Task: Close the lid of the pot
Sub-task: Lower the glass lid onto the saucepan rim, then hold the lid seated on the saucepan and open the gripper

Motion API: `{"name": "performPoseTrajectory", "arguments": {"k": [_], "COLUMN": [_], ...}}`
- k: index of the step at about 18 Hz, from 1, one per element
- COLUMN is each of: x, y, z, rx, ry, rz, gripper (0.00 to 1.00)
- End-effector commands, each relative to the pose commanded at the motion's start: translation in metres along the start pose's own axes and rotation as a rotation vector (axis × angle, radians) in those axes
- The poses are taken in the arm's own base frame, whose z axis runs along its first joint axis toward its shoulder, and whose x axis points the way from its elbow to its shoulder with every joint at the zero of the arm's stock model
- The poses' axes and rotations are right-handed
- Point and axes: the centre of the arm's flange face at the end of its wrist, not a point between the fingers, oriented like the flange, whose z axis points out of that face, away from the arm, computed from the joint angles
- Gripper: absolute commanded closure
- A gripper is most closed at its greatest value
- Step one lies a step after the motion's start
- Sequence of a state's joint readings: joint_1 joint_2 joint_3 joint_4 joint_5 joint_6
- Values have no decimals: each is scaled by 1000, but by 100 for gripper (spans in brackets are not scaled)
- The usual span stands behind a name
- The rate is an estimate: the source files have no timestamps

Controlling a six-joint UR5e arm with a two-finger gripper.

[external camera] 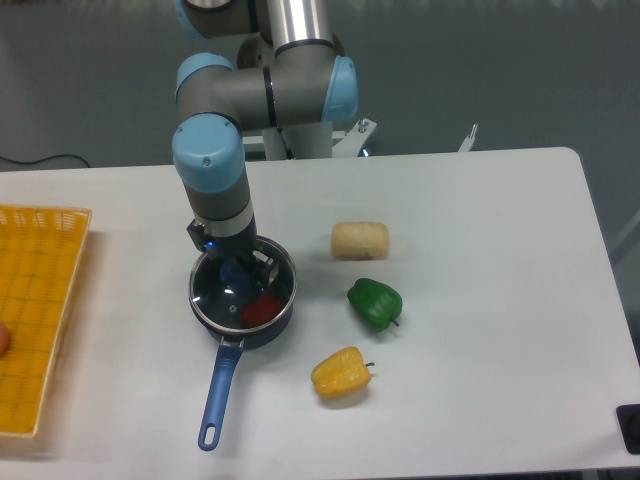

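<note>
The dark blue-grey pot stands on the white table left of centre, its long blue handle pointing toward the front edge. The clear glass lid with its metal rim lies over the pot's mouth, nearly level. My gripper reaches straight down and is shut on the lid's blue knob. Through the glass a red object shows inside the pot.
A green pepper and a yellow pepper lie right of the pot. A beige roll-shaped object sits behind them. A yellow basket occupies the left edge of the table.
</note>
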State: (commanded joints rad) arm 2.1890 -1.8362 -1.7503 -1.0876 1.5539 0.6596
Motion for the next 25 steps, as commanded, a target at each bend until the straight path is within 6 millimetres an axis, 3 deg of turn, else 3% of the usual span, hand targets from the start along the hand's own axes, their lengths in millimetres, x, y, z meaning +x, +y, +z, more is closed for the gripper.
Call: {"name": "performPoseTrajectory", "arguments": {"k": [25], "x": [7], "y": [-4], "z": [13], "rx": [-22], "ry": [10], "rz": [-5], "gripper": [40]}}
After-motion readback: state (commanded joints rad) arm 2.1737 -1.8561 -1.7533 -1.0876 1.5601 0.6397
